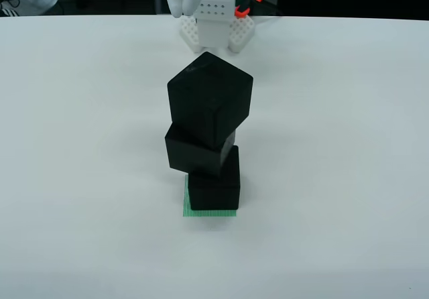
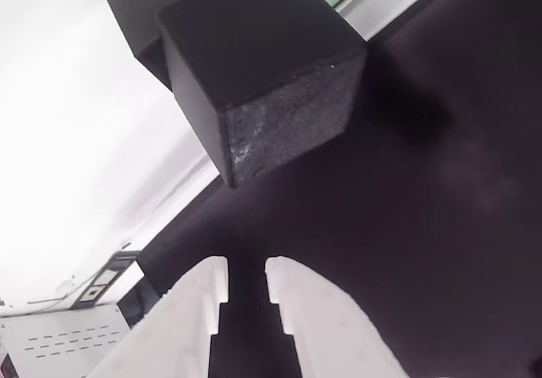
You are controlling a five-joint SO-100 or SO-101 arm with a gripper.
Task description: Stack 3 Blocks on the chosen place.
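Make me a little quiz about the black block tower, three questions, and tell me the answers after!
1. True or false: three black blocks stand one on another.
2. What lies under the bottom block? A) a red plate B) a green square C) a blue cloth
3. Fill in: the top block sits ______ compared with the bottom block: lined up or turned.

Key:
1. True. The middle block sits between the other two.
2. B, the green square on the white table.
3. Turned; in the front view a corner points up. The gripper hangs clear of the tower, holding nothing.
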